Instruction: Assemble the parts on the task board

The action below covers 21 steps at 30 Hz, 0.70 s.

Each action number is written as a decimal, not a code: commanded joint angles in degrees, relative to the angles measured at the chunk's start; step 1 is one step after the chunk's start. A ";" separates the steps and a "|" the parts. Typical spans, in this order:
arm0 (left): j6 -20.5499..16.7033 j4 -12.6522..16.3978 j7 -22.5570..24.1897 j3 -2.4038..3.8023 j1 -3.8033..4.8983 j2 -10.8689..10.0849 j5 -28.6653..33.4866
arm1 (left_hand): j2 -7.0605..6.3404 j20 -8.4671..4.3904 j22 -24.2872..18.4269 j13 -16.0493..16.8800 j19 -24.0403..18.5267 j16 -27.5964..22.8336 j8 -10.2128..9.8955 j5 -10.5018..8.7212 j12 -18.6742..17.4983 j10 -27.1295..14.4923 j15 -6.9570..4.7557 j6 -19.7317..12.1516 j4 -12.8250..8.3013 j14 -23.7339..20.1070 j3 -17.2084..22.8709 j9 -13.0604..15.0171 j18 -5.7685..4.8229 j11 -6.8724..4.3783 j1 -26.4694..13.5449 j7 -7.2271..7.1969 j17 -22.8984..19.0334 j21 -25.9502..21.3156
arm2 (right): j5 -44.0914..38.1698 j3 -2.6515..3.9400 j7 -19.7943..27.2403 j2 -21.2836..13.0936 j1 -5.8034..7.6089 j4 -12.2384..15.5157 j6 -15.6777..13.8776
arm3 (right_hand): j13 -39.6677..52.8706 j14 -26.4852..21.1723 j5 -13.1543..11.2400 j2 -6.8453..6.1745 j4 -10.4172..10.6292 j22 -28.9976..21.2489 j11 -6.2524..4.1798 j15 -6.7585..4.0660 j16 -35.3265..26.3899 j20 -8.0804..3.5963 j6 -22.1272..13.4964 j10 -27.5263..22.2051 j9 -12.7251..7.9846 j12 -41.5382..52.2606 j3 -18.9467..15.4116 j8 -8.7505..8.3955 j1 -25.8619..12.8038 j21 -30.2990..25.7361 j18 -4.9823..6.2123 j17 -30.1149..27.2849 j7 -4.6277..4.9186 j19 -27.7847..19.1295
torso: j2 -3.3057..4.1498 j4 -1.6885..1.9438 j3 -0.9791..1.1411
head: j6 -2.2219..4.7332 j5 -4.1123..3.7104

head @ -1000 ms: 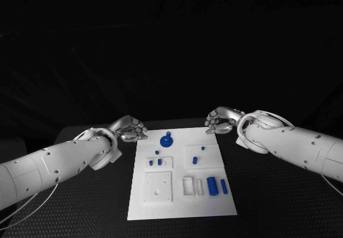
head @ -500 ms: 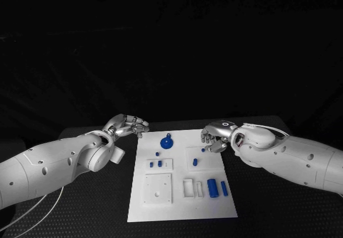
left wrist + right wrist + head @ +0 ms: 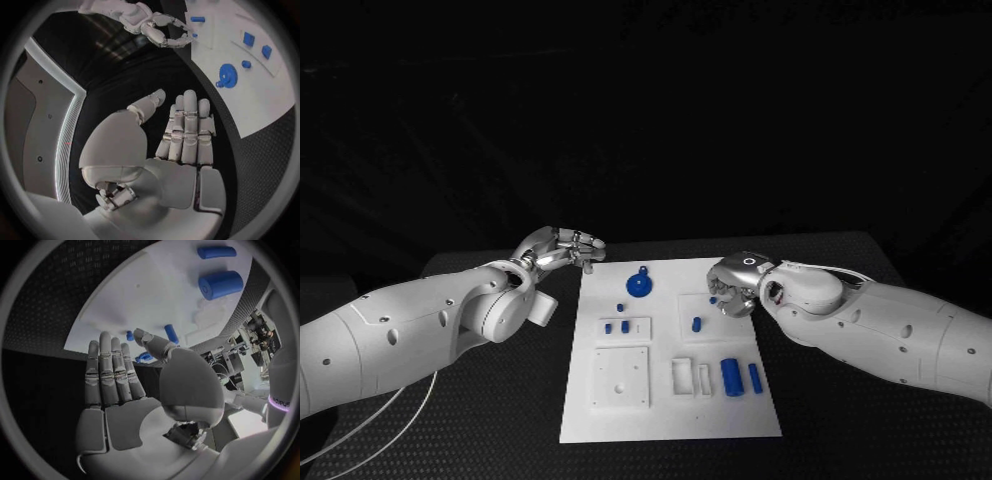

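The white task board (image 3: 664, 420) lies in the middle of the black table. A round blue part (image 3: 638, 286) sits near its far edge, several small blue parts (image 3: 625, 326) lie mid-board, and a blue cylinder (image 3: 728, 375) lies beside a thin blue pin (image 3: 751, 377) at the near right. My left hand (image 3: 564, 248) hovers off the board's far left corner, holding nothing. My right hand (image 3: 737, 285) is over the board's right edge by a small blue part (image 3: 711, 298), also holding nothing. In the wrist views the left hand (image 3: 181, 135) and right hand (image 3: 122, 390) have straight fingers.
Black textured table (image 3: 877, 420) surrounds the board on all sides. White recessed blocks (image 3: 619, 377) stand on the board's near half. The left wrist view shows the round blue part (image 3: 227, 76) and the right hand (image 3: 159, 27) beyond it.
My right hand has moved from the board's far right corner nearer and inward, over the right edge. My left hand has shifted slightly farther back and turned at the wrist.
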 commanded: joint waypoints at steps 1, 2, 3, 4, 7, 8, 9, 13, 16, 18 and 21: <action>0.88 0.24 1.06 0.04 0.07 -0.12 1.77 | 0.19 0.10 -0.08 -0.10 0.49 -0.23 0.13 0.25 -0.21 -0.38 0.02 -0.47 -0.22 0.30 -0.16 0.04 0.23 0.15 -0.39 0.01 0.07 -0.28 | -2.24 0.02 -1.06 0.34 -0.20 -0.45 -1.14 | -0.07 0.40 -0.31 -0.49 0.15 0.07 0.44 0.02 -0.37 0.06 -0.28 -0.08 -0.08 -0.40 0.32 -0.14 -0.10 -0.28 0.75 0.12 0.11 0.35 | 0.02 0.02 0.06 | -0.17 0.10; 0.90 0.20 1.02 0.04 0.07 -0.12 1.99 | 0.17 0.10 -0.08 -0.11 0.51 -0.27 0.12 0.24 -0.22 -0.41 0.02 -0.50 -0.22 0.31 -0.17 0.04 0.24 0.16 -0.42 0.02 0.08 -0.30 | -2.23 0.02 -1.00 0.44 -0.27 -0.55 -1.13 | -0.09 0.41 -0.33 -0.53 0.25 0.08 0.46 0.03 -0.42 0.06 -0.31 -0.09 -0.09 -0.46 0.44 -0.17 -0.12 -0.31 0.75 0.18 0.14 0.35 | 0.06 0.05 0.06 | -0.29 0.18; 1.01 0.16 0.93 0.04 0.07 -0.12 2.17 | 0.17 0.10 -0.08 -0.12 0.52 -0.29 0.11 0.23 -0.23 -0.42 0.02 -0.52 -0.22 0.32 -0.19 0.04 0.24 0.16 -0.44 0.03 0.10 -0.31 | -2.14 0.02 -0.95 0.53 -0.28 -0.66 -1.06 | -0.10 0.41 -0.34 -0.57 0.30 0.08 0.46 0.03 -0.45 0.06 -0.33 -0.10 -0.10 -0.50 0.54 -0.18 -0.11 -0.32 0.75 0.22 0.17 0.35 | 0.04 0.01 0.07 | -0.31 0.20; 1.05 0.13 0.85 0.04 0.07 -0.14 2.29 | 0.16 0.10 -0.08 -0.13 0.54 -0.35 0.09 0.22 -0.24 -0.45 0.03 -0.56 -0.23 0.34 -0.21 0.03 0.24 0.17 -0.47 0.05 0.12 -0.34 | -1.96 0.02 -0.87 0.70 -0.31 -0.82 -1.08 | -0.11 0.42 -0.35 -0.62 0.36 0.09 0.47 0.03 -0.49 0.06 -0.34 -0.10 -0.11 -0.54 0.63 -0.20 -0.12 -0.35 0.75 0.27 0.19 0.35 | 0.02 0.00 0.08 | -0.32 0.23; 1.04 0.11 0.85 0.04 0.07 -0.12 2.30 | 0.17 0.11 -0.08 -0.16 0.58 -0.44 0.06 0.22 -0.27 -0.51 0.04 -0.65 -0.23 0.38 -0.23 0.02 0.25 0.19 -0.53 0.09 0.16 -0.40 | -1.83 0.02 -0.73 1.16 -0.46 -1.12 -1.13 | -0.13 0.44 -0.36 -0.62 0.52 0.10 0.47 0.03 -0.55 0.07 -0.34 -0.07 -0.12 -0.60 0.75 -0.21 -0.19 -0.37 0.75 0.36 0.20 0.37 | -0.04 -0.04 0.07 | -0.38 0.27; 1.07 0.12 0.85 0.04 0.07 -0.09 2.30 | 0.17 0.11 -0.07 -0.17 0.59 -0.47 0.05 0.22 -0.28 -0.52 0.04 -0.67 -0.23 0.39 -0.24 0.02 0.26 0.20 -0.54 0.10 0.17 -0.41 | -1.75 0.02 -0.65 1.24 -0.51 -1.17 -1.01 | -0.13 0.44 -0.37 -0.61 0.55 0.10 0.47 0.03 -0.57 0.07 -0.35 -0.06 -0.13 -0.62 0.80 -0.21 -0.20 -0.37 0.75 0.38 0.21 0.37 | -0.03 -0.07 0.06 | -0.41 0.32; 1.10 0.12 0.82 0.04 0.07 -0.06 2.30 | 0.17 0.11 -0.07 -0.17 0.60 -0.49 0.04 0.22 -0.28 -0.53 0.05 -0.69 -0.24 0.39 -0.24 0.02 0.26 0.20 -0.55 0.10 0.18 -0.43 | -1.68 0.02 -0.57 1.39 -0.54 -1.25 -0.84 | -0.13 0.46 -0.38 -0.56 0.61 0.11 0.47 0.03 -0.59 0.07 -0.34 -0.05 -0.13 -0.64 0.87 -0.22 -0.20 -0.38 0.75 0.42 0.21 0.38 | -0.01 -0.05 0.05 | -0.47 0.37; 1.21 0.12 0.67 0.04 0.07 0.02 2.30 | 0.20 0.12 -0.07 -0.19 0.63 -0.56 0.01 0.23 -0.30 -0.58 0.06 -0.76 -0.22 0.42 -0.25 0.01 0.26 0.22 -0.60 0.13 0.22 -0.47 | -1.52 0.00 -0.30 1.66 -0.71 -1.46 -0.27 | -0.11 0.53 -0.39 -0.24 0.84 0.14 0.41 0.00 -0.66 0.05 -0.21 0.17 -0.11 -0.64 1.14 -0.15 -0.22 -0.41 0.75 0.61 0.18 0.44 | -0.05 -0.07 0.07 | -0.69 0.43; 1.17 0.11 0.56 0.04 0.07 -0.03 2.30 | 0.20 0.13 -0.06 -0.22 0.65 -0.64 -0.01 0.23 -0.33 -0.64 0.07 -0.83 -0.23 0.45 -0.27 0.01 0.27 0.24 -0.63 0.16 0.25 -0.52 | -1.52 -0.03 -0.26 1.77 -0.88 -1.46 -0.05 | 0.08 0.68 -0.40 0.04 0.89 0.23 0.10 -0.08 -0.72 0.02 0.26 0.95 0.01 -0.37 1.21 0.12 -0.29 -0.45 0.75 0.95 0.00 0.49 | -0.08 -0.10 0.05 | -0.77 0.47; 1.16 0.11 0.51 0.04 0.08 -0.02 2.30 | 0.19 0.13 -0.06 -0.23 0.66 -0.67 -0.02 0.23 -0.34 -0.66 0.07 -0.85 -0.23 0.45 -0.28 0.00 0.27 0.25 -0.64 0.17 0.27 -0.54 | -1.62 -0.05 -0.24 1.81 -0.94 -1.49 0.08 | 0.20 0.75 -0.41 0.16 0.88 0.27 -0.07 -0.11 -0.72 0.01 0.52 1.34 0.07 -0.22 1.17 0.26 -0.36 -0.48 0.75 1.16 -0.08 0.52 | -0.07 -0.12 0.07 | -0.76 0.50; 1.20 0.12 0.44 0.04 0.08 -0.02 2.30 | 0.17 0.14 -0.05 -0.26 0.69 -0.75 -0.06 0.24 -0.39 -0.75 0.09 -0.95 -0.26 0.48 -0.28 -0.01 0.29 0.28 -0.65 0.21 0.31 -0.59 | -1.63 -0.09 -0.13 1.96 -1.06 -1.52 0.17 | 0.80 1.19 -0.41 0.53 0.66 0.63 -0.65 -0.33 -0.35 -0.19 1.45 2.62 0.31 0.36 0.86 0.74 -0.43 -0.16 0.75 2.24 -0.47 1.12 | -0.07 -0.13 0.09 | -0.84 0.53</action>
